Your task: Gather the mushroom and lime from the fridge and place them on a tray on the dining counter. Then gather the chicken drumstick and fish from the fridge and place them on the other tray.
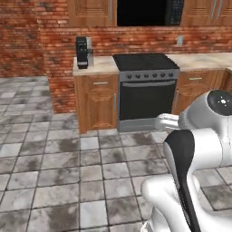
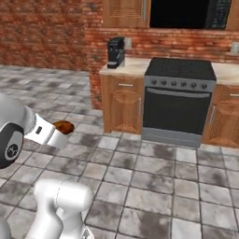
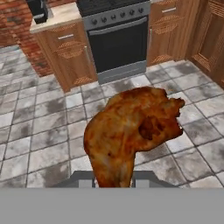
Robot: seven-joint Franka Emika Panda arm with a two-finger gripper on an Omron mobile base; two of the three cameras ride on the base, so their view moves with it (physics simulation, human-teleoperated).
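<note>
Grey stone-tile floor runs wide and bare from the robot out to the far wall, a red brick wall with wood upper cabinets. Against it sits a black oven with a dark cooktop and a row of knobs, and a black microwave hangs above. Wood base cabinets stand either side of the oven; the left cabinet has a beige counter on top carrying a black coffee machine at its left end. In the hand view another run of wood cabinets comes nearer along the right side. The chicken drumstick sits directly ahead of the hand camera, rising from the bottom centre where the fingers show on either side of it, thick end up and right. From the right base view the gripper is held out over the floor on the left, with the drumstick's brown end poking out of its tip, so it's clamped on the meat. Open tiles lie in front and to the left; nearest edges are the cabinet fronts far ahead and to the right.
</note>
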